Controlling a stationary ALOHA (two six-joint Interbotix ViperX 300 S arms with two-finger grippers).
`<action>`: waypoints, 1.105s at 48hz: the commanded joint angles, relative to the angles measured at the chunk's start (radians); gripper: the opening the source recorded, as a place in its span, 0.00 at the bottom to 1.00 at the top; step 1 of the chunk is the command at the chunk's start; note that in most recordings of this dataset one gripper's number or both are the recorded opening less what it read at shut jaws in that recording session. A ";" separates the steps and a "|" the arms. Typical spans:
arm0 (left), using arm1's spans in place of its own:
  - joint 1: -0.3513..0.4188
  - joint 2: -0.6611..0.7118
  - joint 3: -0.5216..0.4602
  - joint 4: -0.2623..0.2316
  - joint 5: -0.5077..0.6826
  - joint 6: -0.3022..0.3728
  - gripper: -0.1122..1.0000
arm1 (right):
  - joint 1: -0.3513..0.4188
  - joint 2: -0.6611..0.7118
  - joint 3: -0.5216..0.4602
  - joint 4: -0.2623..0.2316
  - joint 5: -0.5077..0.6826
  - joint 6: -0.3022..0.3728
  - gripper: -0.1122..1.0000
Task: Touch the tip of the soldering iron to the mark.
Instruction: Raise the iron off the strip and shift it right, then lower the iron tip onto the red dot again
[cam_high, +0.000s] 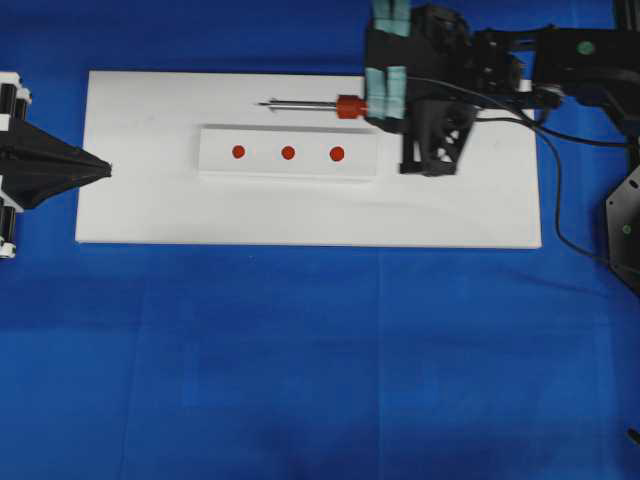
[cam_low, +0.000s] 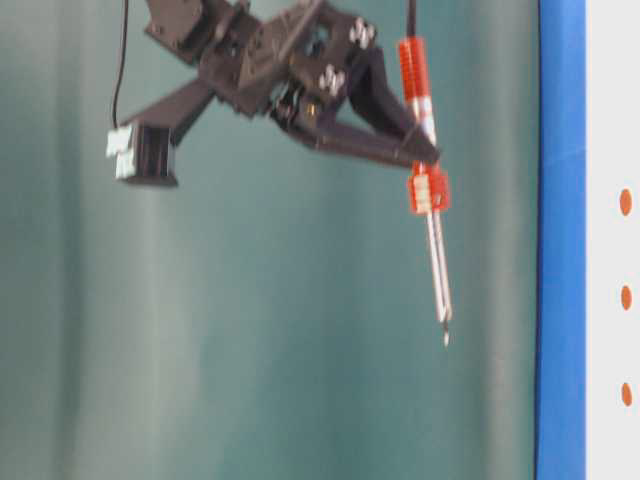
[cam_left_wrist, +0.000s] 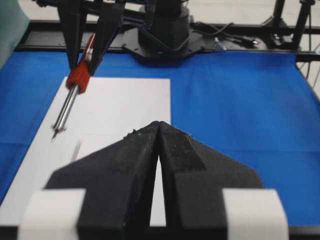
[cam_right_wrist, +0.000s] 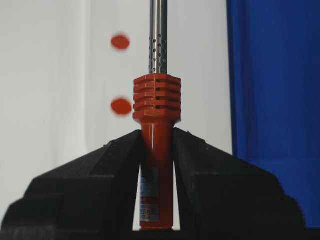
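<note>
While the right pincer (cam_right_wrist: 156, 150) is clamped on the orange handle of the soldering iron (cam_high: 335, 105), the tool is held in the air above the white board (cam_high: 150, 215) near its far edge, its shaft reaching toward the left end. The tip (cam_high: 263, 103) hangs clear of the board, beside and apart from the raised white strip (cam_high: 215, 160) bearing three red marks (cam_high: 288, 153). The left pincer (cam_left_wrist: 157, 130) hangs at the board's left edge, jaws together and holding nothing, high above the blue surface (cam_high: 300, 360).
</note>
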 joint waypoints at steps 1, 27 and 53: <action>-0.002 0.006 -0.011 0.002 -0.009 -0.002 0.10 | -0.003 -0.063 0.021 -0.002 0.000 -0.002 0.16; -0.002 0.011 -0.009 0.000 -0.008 -0.002 0.10 | -0.011 -0.147 0.103 -0.002 0.000 -0.002 0.16; -0.002 0.011 -0.009 0.000 -0.005 -0.003 0.10 | -0.009 -0.144 0.101 -0.002 -0.002 -0.002 0.16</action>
